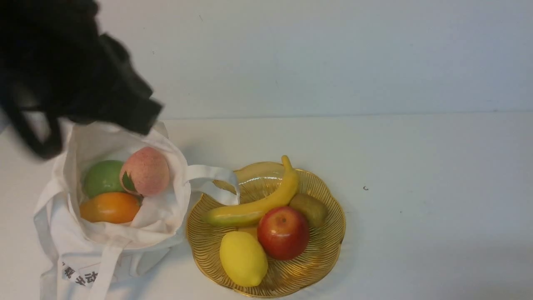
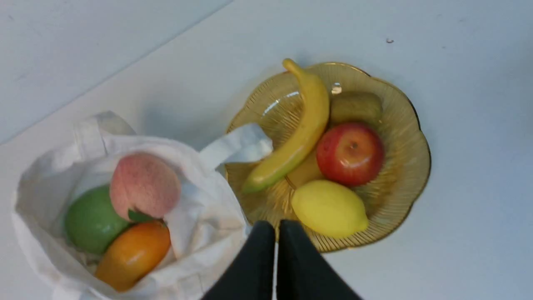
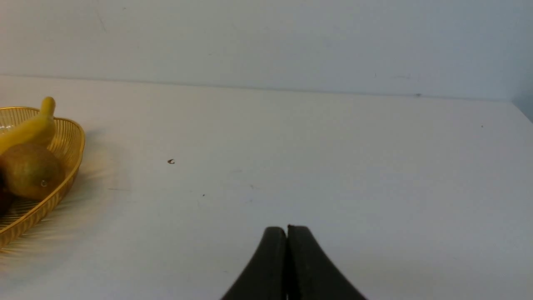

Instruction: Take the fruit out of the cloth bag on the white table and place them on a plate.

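Observation:
The cloth bag (image 1: pixel 162 216) lies open at the left of the white table (image 1: pixel 416 187). It holds a pink peach (image 1: pixel 145 171), a green round fruit (image 1: pixel 102 177) and an orange oval fruit (image 1: pixel 110 207). The amber plate (image 1: pixel 329 241) beside it holds the yellow banana (image 1: pixel 258 204). My left arm (image 1: pixel 83 75) hangs blurred above the bag's far edge. In the left wrist view, my left gripper (image 2: pixel 275 227) is shut and empty, high above where bag (image 2: pixel 208 221) and plate (image 2: pixel 408 166) meet. My right gripper (image 3: pixel 286 229) is shut and empty over bare table.
The plate also holds a red apple (image 1: pixel 283 232), a lemon (image 1: pixel 242 258) and a brown kiwi (image 1: pixel 309 208). One bag handle (image 1: pixel 212 183) lies over the plate's left rim. A wall stands behind the table. A small dark speck (image 1: pixel 365 188) lies right of the plate.

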`<state>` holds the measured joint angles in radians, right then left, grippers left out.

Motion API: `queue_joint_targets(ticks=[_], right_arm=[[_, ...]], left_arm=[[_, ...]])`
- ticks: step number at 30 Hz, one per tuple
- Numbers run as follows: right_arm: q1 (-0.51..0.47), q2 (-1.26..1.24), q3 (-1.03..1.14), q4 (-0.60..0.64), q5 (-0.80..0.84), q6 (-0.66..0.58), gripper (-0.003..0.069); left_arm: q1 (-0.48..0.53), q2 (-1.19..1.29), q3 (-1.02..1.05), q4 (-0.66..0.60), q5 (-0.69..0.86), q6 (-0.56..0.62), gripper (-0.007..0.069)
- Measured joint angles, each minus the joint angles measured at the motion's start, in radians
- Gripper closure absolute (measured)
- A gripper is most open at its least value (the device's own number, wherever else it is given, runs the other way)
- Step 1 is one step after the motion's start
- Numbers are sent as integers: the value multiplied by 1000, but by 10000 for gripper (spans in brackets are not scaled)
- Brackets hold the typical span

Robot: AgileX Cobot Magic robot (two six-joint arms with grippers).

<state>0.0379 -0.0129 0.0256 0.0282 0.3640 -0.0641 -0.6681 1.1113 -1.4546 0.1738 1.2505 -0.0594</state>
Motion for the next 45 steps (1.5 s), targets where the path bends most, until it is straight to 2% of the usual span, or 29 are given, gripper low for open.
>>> queue_joint_targets(ticks=[3,5,7,9,10,12,15,18,25,36,39,43,45], right_arm=[[0,0,0,0,0,0,674],[0,0,0,0,0,0,674],[0,0,0,0,0,0,674],[0,0,0,0,0,0,674],[0,0,0,0,0,0,674],[0,0,0,0,0,0,674],[0,0,0,0,0,0,674],[0,0,0,0,0,0,674],[0,0,0,0,0,0,674],[0,0,0,0,0,0,674],[0,0,0,0,0,0,674],[0,0,0,0,0,0,674],[0,0,0,0,0,0,674]], left_arm=[[0,-184,162,-35,-16,0,632],[0,-315,324,-78,-124,0,632],[0,-393,403,-105,-199,0,632],[0,-546,624,-159,-457,0,632],[0,-546,640,-163,-476,0,632],[0,-638,818,-200,-709,0,631],[0,-700,968,-214,-893,0,631],[0,-723,1078,-218,-998,0,631],[0,-726,1231,-217,-1005,0,631],[24,-729,1239,-182,-989,0,631],[107,-751,1239,-161,-989,10,631],[293,-819,1245,-146,-989,59,631],[336,-834,1254,-146,-991,59,631]])
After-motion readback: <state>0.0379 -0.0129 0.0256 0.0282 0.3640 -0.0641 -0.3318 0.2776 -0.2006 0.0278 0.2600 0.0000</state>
